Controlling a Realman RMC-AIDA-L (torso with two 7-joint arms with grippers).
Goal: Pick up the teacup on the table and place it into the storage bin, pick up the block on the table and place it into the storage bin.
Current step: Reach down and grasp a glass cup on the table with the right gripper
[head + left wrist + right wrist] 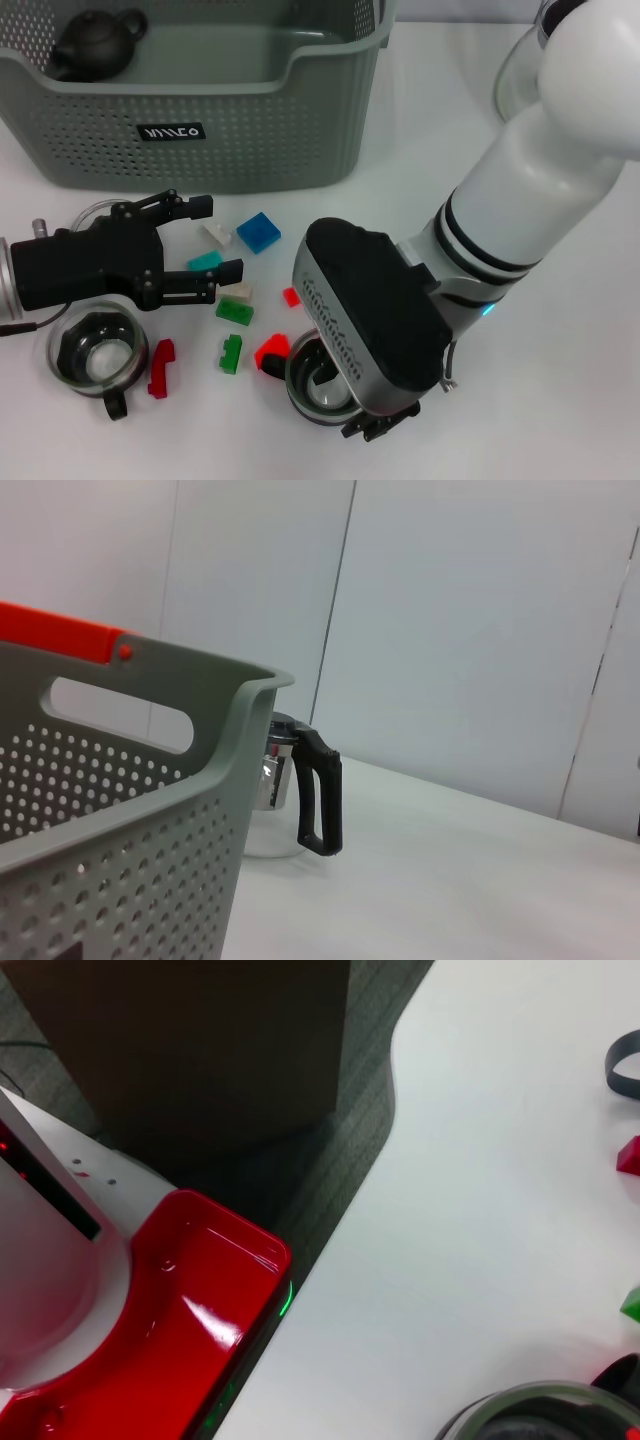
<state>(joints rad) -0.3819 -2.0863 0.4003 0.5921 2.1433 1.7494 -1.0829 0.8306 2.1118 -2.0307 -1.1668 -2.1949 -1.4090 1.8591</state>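
The storage bin [250, 140] stands at the back left, and its perforated wall [110, 850] fills the left part of the left wrist view. A dark teapot [95, 45] lies inside it. One glass teacup [95, 352] with a black handle sits at the front left. A second teacup [300, 388] is under my right gripper [340, 395], whose fingertips show, one inside the cup and one outside it; that cup's rim [540, 1410] also shows in the right wrist view. My left gripper [215, 238] is open well above the table, with a white block [216, 234] and a teal block [205, 261] on the table below its fingers.
Scattered blocks lie between the arms: blue [259, 232], green [234, 311], another green [231, 353], red [161, 367] and red [270, 350] beside the right cup. A glass pitcher [300, 790] stands to the right of the bin. The table's edge [350, 1220] is close.
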